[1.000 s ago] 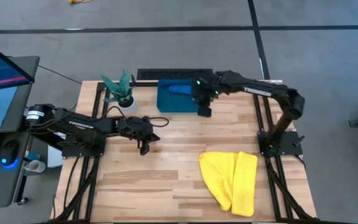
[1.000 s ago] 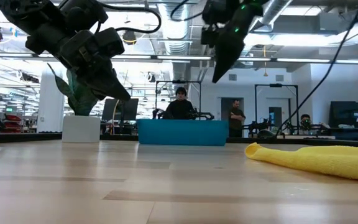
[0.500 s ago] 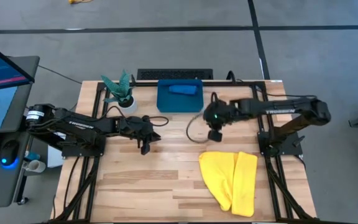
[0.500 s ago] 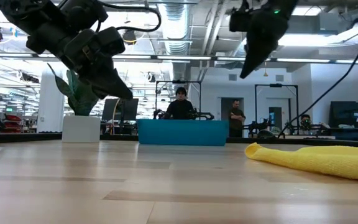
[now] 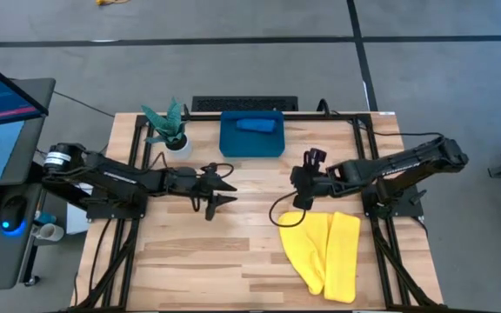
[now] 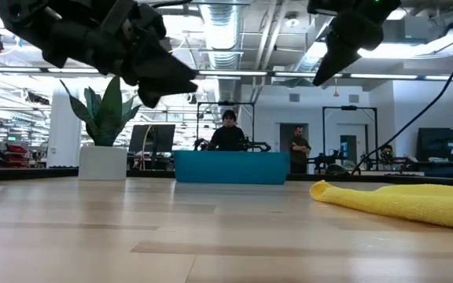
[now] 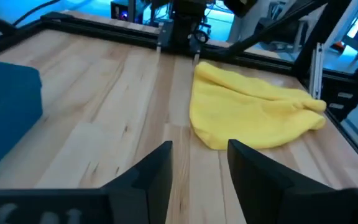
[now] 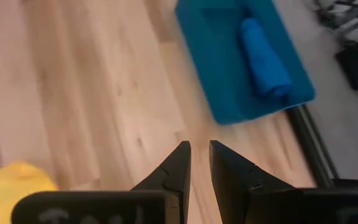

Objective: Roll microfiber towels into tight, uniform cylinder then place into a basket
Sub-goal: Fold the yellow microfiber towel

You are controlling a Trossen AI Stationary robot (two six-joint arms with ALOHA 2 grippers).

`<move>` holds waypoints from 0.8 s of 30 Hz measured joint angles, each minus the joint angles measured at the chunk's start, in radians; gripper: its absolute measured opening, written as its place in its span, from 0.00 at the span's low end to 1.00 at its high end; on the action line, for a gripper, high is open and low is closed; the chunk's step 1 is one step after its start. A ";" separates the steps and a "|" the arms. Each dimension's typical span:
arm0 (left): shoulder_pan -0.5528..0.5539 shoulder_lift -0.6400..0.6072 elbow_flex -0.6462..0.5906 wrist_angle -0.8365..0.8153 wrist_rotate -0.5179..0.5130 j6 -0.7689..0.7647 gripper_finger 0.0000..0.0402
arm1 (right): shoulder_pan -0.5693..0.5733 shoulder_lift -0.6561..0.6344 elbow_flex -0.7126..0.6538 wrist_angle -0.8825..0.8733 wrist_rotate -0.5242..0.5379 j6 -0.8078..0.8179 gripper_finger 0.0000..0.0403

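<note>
Two towels show, one yet to be rolled and one already put away. Nearest the front edge of the bench (image 5: pixel 233 261) lies the yellow towel (image 5: pixel 324 252), loosely folded and flat on the wood toward the right side; in the left wrist view it (image 7: pixel 247 115) sits as a soft heap, and in the low view its edge (image 6: pixel 399 200) rests on the surface at the right.

Just behind that towel, toward the middle of the bench, hangs the right end effector (image 5: pixel 300 196), above the wood and near the towel's back corner; its two dark fingers stand a narrow gap apart with nothing between them, as the right wrist view shows (image 8: pixel 196 165). Level with it on the other side, the left end effector (image 5: pixel 220 191) hovers above the bench with its fingers spread apart and empty (image 7: pixel 197 165), pointing across toward the yellow towel.

Farther back, at the rear edge, sits the teal basket (image 5: pixel 233 143), and inside it lies the blue towel (image 5: pixel 257 125) as a rolled cylinder toward the back wall; the right wrist view shows the same roll (image 8: pixel 263 59) lying in the basket (image 8: pixel 219 93). Beside the basket, to its left, stands a small plant in a white pot (image 5: pixel 169 130).

Beyond the bench, in the low view, people (image 6: pixel 228 134) stand in the room behind.
</note>
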 joint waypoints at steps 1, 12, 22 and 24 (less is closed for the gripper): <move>-0.003 0.028 0.009 0.020 -0.006 0.000 0.36 | 0.005 0.000 0.000 -0.002 0.018 0.016 0.20; -0.012 0.383 0.258 0.035 0.009 0.025 0.36 | 0.086 0.007 0.000 -0.067 0.025 0.122 0.20; -0.040 0.624 0.479 0.028 0.063 0.019 0.36 | 0.208 0.010 0.000 -0.177 0.132 0.316 0.20; -0.050 0.653 0.510 0.013 0.066 0.023 0.36 | 0.232 0.010 0.000 -0.176 0.153 0.334 0.20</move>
